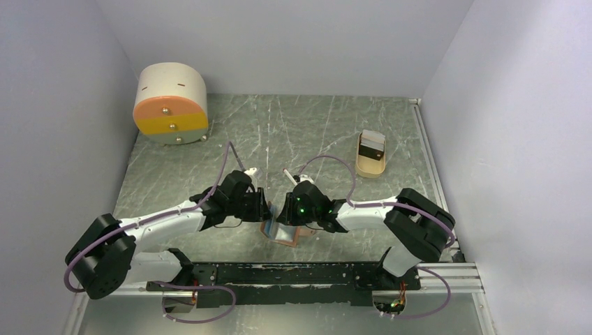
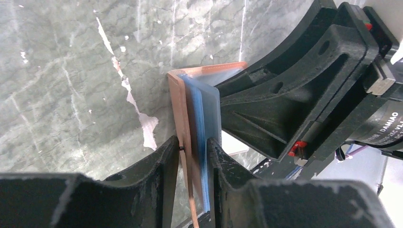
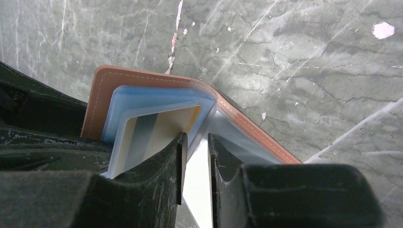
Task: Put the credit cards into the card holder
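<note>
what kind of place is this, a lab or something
Probably a robot lab test cell: plain walls box in a marbled tabletop, the left arm and right arm are bolted to a rail at its near edge, and props include a card holder and a round drawer box.

The left arm (image 1: 164,222) and right arm (image 1: 370,208) both stretch inward and low, wrists almost meeting. The left gripper (image 2: 192,142) clamps the card holder (image 2: 182,109). The right gripper (image 3: 195,138) has its jaws narrowly apart around part of it; whether it is pinching is unclear.
</note>
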Action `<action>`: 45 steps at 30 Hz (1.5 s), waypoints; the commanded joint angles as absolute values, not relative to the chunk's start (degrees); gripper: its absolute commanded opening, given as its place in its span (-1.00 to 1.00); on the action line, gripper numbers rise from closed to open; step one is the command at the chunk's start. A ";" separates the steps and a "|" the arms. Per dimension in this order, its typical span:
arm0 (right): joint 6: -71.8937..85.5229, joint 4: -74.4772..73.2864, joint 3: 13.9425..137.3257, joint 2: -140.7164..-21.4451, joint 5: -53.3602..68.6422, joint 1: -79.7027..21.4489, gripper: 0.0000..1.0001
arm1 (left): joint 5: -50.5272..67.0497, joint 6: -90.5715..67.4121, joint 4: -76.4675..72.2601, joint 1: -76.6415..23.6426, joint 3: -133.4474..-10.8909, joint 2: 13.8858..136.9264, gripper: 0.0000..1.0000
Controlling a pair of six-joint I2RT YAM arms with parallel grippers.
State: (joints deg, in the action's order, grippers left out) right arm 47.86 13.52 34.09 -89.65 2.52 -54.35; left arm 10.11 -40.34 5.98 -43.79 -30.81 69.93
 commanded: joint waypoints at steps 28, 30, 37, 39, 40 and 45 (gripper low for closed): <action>45.12 0.43 29.17 -70.05 -6.64 -53.55 -0.34 | 0.13 -40.43 24.83 -47.05 -43.78 72.55 -0.82; 45.54 1.97 27.65 -69.14 -6.24 -53.58 -0.44 | -0.70 -40.54 25.87 -47.45 -44.40 72.03 -0.82; 47.72 14.39 23.84 -75.49 0.08 -53.61 -0.55 | 0.97 -40.52 25.43 -48.94 -45.88 75.90 -0.82; 48.00 15.43 23.71 -77.17 0.30 -53.61 -0.57 | 4.08 -40.10 24.42 -48.97 -46.40 77.18 -0.82; 48.28 16.20 23.32 -77.96 0.32 -53.61 -0.58 | 5.45 -40.37 23.25 -48.96 -46.00 77.13 -0.82; 49.07 18.37 22.10 -80.88 0.88 -53.64 -0.59 | 11.86 -43.36 14.69 -48.96 -42.14 75.28 -0.82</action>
State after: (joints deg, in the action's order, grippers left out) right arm 48.01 15.07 23.49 -79.09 0.47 -53.74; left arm 4.54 -41.41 22.31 -48.49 -44.05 76.82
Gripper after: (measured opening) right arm 0.208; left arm 0.117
